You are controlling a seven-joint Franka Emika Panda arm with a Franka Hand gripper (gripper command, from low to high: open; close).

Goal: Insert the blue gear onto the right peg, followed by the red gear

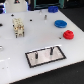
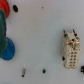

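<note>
The blue gear [image 1: 60,23] lies flat on the white table at the exterior view's right. The smaller red gear [image 1: 68,34] lies just in front of it, apart from it. Nearer the front stands the black-framed grey plate [image 1: 55,56] with two thin dark pins; the right peg [image 1: 50,50] is bare, and so is the left one [image 1: 39,53]. In the wrist view a bright-blue rounded edge [image 2: 8,51] shows at the frame's border, with a blurred red patch beside it that I cannot identify. A green gripper finger shows at the wrist view's left edge.
A beige boxy part [image 1: 18,27] [image 2: 71,50] stands on the table at the exterior view's left. A lone dark stud [image 1: 45,16] [image 2: 23,71] rises near the back. A darker blue object [image 1: 53,8] lies at the far edge. Small black dots are scattered on the table.
</note>
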